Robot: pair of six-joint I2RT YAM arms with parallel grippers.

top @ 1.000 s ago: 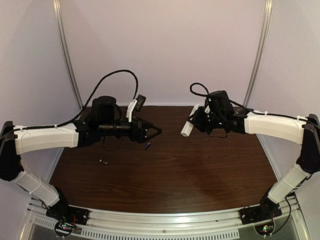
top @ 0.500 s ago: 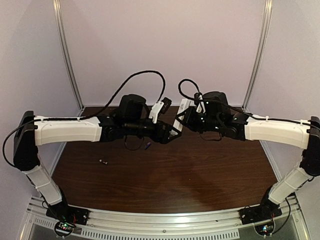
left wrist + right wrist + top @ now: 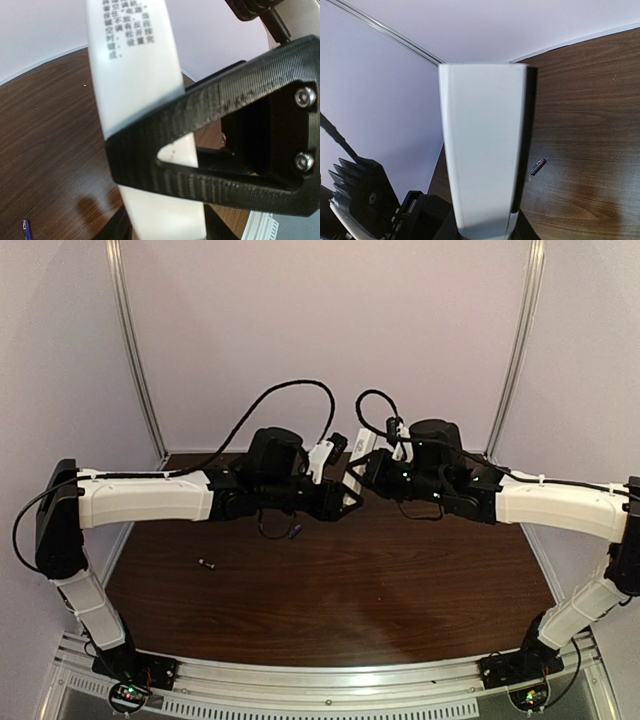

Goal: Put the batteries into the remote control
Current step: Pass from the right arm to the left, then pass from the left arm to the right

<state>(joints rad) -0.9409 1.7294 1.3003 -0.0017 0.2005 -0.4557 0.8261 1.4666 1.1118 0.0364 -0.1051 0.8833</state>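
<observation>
We see bare table (image 3: 400, 590) near and right. Above its far middle, our right gripper (image 3: 366, 476) clamps the remote control (image 3: 135, 75). Our left gripper (image 3: 347, 500) straddles it, but we cannot tell whether it grips. On the left lie the bluish-purple battery (image 3: 294, 532) and the dark battery (image 3: 206, 563).

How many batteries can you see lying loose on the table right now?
2. The bluish-purple battery lies just below the left tool in the top view. The dark battery lies further left and nearer the front edge. Others may be hidden from view.
</observation>
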